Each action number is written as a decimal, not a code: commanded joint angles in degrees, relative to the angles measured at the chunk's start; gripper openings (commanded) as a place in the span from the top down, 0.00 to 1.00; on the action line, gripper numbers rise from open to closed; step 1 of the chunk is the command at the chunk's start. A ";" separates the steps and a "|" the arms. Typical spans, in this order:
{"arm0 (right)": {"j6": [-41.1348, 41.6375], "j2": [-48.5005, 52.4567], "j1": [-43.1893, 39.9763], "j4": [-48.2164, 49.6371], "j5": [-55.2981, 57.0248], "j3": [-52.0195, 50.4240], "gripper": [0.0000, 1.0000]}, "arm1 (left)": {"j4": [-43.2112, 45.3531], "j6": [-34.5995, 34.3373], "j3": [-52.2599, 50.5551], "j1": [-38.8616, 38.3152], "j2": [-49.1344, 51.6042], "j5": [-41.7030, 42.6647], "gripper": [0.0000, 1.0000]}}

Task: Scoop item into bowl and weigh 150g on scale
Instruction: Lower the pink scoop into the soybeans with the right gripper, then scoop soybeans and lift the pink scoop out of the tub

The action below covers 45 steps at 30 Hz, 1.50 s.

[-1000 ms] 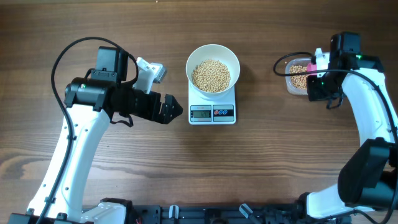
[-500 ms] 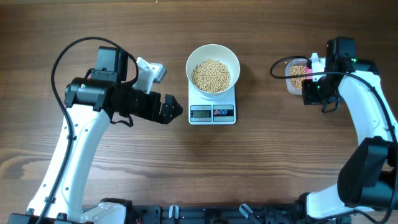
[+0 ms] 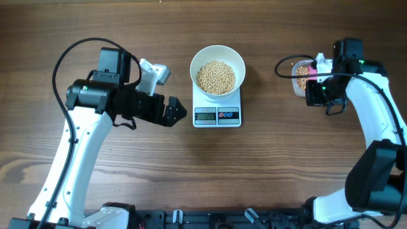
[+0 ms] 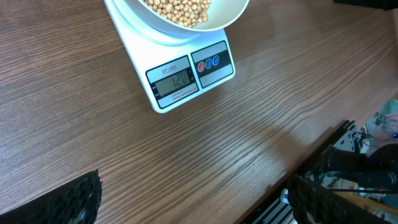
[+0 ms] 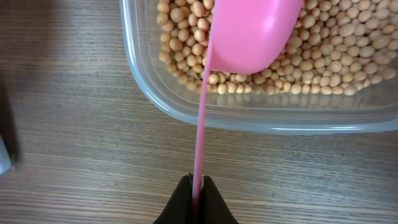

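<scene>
Your right gripper (image 5: 198,186) is pinched tight on the thin handle of the pink scoop (image 5: 252,31), whose cup is over the beans (image 5: 336,56) in the clear tub (image 5: 249,118) near the tabletop's right edge. Mid-table, the bowl (image 3: 198,58) (also holding beans) stands on the scale (image 4: 186,74). Just beside the scale's left side, your left gripper (image 3: 177,112) hangs spread wide, holding nothing.

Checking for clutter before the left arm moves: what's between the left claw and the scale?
Nothing, only bare table between left claw and scale; overhead and left wrist views both show it.
</scene>
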 commanded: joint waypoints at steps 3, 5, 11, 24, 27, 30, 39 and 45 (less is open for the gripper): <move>1.86 0.74 -0.48 -0.28 -6.75 -1.16 0.95 | 0.00 -0.11 -0.24 -0.26 -0.57 1.07 0.00; 1.86 0.74 -1.57 -0.26 -10.21 -1.16 0.96 | 0.00 -0.11 -0.24 -0.26 -0.57 1.07 0.00; 1.68 0.74 -6.14 -0.31 -19.04 -1.16 0.96 | 0.00 -0.11 -0.24 -0.26 -0.57 1.07 0.00; 1.75 0.74 -12.85 -1.22 -27.96 -1.22 0.96 | 0.00 -0.11 -0.24 -0.26 -0.57 1.07 0.00; 1.86 0.74 -14.08 -1.62 -27.98 -1.22 0.96 | 0.00 -0.11 -0.24 -0.26 -0.57 1.09 0.00; 2.38 0.74 -15.30 -1.81 -28.59 -1.22 0.96 | 0.02 -0.11 -0.24 -0.26 -0.57 1.07 0.00; 1.44 0.74 -20.37 -3.26 -33.77 -1.22 0.96 | 0.02 -0.11 -0.24 -0.26 -0.57 1.09 0.00; -0.28 0.74 -24.15 -4.98 -41.27 -1.22 0.96 | 0.02 -0.11 -0.24 -0.26 -0.57 1.07 0.00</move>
